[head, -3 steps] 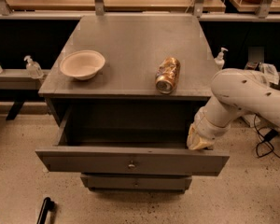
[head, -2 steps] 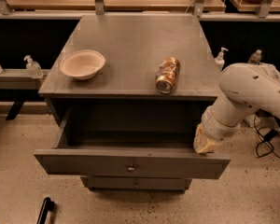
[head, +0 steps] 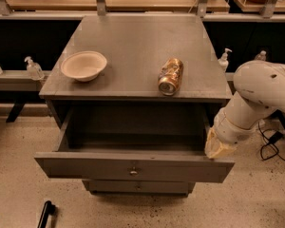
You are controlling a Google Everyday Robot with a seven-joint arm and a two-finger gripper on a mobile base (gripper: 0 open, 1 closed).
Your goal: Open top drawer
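A grey metal cabinet stands on a speckled floor, seen from above and in front. Its wide grey top drawer with a flat front (head: 85, 167) is pulled well out of the cabinet, so the deep grey box behind the front shows open and dark. I can see nothing inside it. A small round metal knob (head: 133, 172) sits in the middle of the front. Below it shows the front edge of a narrower grey drawer (head: 140, 187), closed.

My cream-coloured gripper (head: 220, 146) is at the drawer's right end, touching or just above the top edge of the front, near the corner. It is shut, but I cannot tell whether it is holding the edge. My white jointed arm (head: 256, 91) reaches in from the right.

On the flat grey cabinet top (head: 137, 37) sit a shallow pale paper bowl (head: 83, 65) on the left and a dented gold drink can (head: 170, 76) lying on its side near the front edge.

I judge the drawer to be stiff sheet metal, fairly heavy for its size, sliding straight on runners. The knob is small and likely slippery. The top lip of the front gives a firmer hold, though pulling at one corner could skew the drawer and make it bind. A jolt could roll the can sideways.
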